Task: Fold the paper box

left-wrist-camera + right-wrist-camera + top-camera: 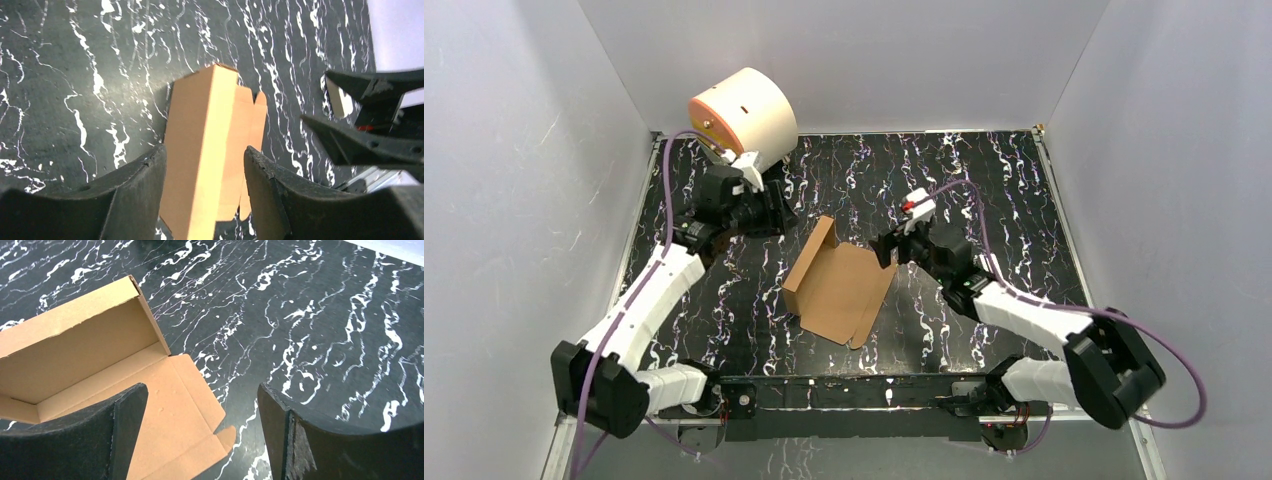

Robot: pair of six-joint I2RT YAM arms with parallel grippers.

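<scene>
Although one long wall of the paper box (839,285), midway across the surface (984,180), stands upright, its other panels lie unfolded; left claw (204,152) part-open, apparently empty, right claw (202,387) wide open, empty.

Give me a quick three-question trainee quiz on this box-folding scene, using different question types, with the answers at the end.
1. True or false: the paper box is fully folded shut.
2. Which long wall of the box stands raised? A: the one nearer the left pincer. B: the one nearer the right pincer. C: neither.
3. Fill in: both pincers have their fingers ____, gripping nothing.

Key: 1 false, most of it lies flat; 2 A; 3 open.
</scene>
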